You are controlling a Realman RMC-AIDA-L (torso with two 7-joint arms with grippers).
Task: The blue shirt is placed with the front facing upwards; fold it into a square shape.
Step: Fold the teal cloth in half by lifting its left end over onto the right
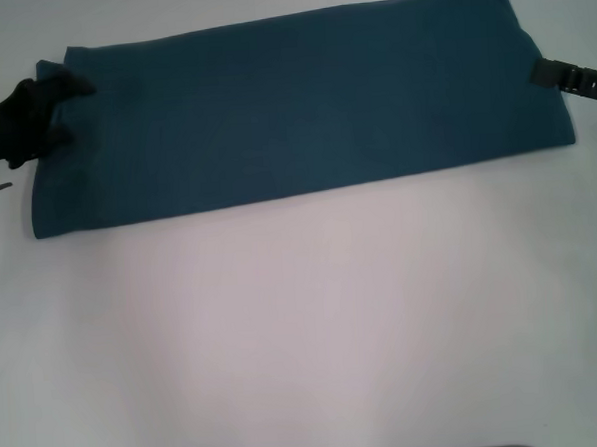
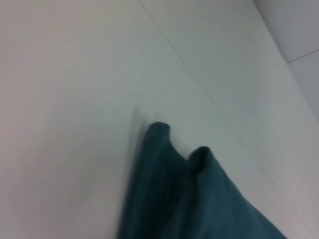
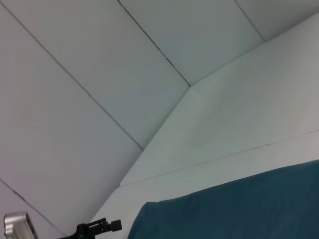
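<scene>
blue shirt point(image 1: 293, 114): folded into a long band, lying flat across far part of white worktop point(image 1: 304, 333) | left tool point(image 1: 62, 111): on shirt's left end, fingers open | right tool point(image 1: 541, 73): at shirt's right edge, grip state cannot tell

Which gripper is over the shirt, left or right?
The left gripper. Its dark fingers lie over the shirt's left end, while the right gripper only reaches the right edge.

The blue shirt point(image 3: 234, 206) lies flat on the white table point(image 3: 239, 119).
</scene>
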